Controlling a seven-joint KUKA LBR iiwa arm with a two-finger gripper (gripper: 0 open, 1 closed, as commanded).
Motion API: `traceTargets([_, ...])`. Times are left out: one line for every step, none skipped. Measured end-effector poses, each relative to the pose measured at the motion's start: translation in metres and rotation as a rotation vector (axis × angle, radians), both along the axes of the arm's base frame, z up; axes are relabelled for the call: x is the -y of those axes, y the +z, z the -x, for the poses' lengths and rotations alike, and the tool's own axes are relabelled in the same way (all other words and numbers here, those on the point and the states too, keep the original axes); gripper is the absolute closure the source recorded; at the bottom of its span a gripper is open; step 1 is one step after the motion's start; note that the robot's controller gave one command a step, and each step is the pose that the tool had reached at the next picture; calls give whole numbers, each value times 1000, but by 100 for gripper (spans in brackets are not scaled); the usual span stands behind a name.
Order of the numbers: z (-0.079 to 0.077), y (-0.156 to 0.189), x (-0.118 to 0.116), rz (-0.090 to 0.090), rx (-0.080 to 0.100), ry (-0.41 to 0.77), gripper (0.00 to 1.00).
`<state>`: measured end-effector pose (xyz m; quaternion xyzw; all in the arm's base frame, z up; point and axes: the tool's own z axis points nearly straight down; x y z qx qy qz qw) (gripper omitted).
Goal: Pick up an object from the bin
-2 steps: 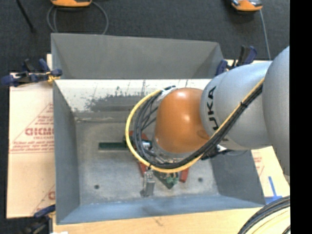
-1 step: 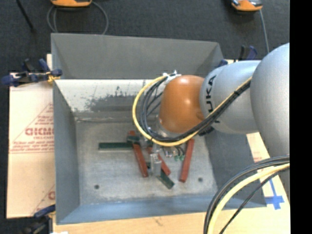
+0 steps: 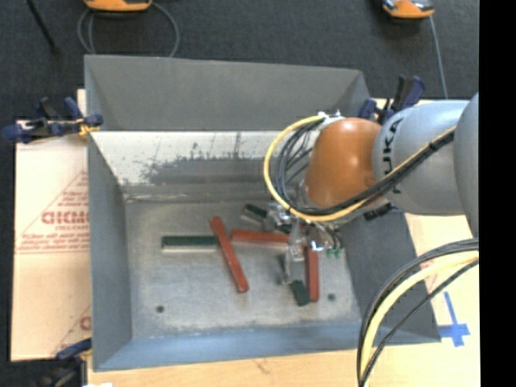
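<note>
Bin floor (image 3: 185, 293), scuffed grey, carries red sticks (image 3: 230, 266) by tool (image 3: 300, 256), its state unclear.

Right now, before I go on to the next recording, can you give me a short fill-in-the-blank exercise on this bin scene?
1. As the camera sees it, the claw hangs over the ___ half of the bin.
2. The long bar lying nearest the bin's left wall is ___ in colour.
3. The slim bar just below the claw is ___ in colour.
4. The rounded cover on the arm's wrist is ___.

Missing words: right; green; red; orange.
</note>
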<state>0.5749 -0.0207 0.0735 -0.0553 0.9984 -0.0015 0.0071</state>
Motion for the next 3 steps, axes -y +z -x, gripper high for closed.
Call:
traceTargets([3,-2,-5,-4,-9,2,100])
traceTargets([30,117,33,0,-4,-16,100])
traceTargets([41,145,31,-2,-7,-17,100])
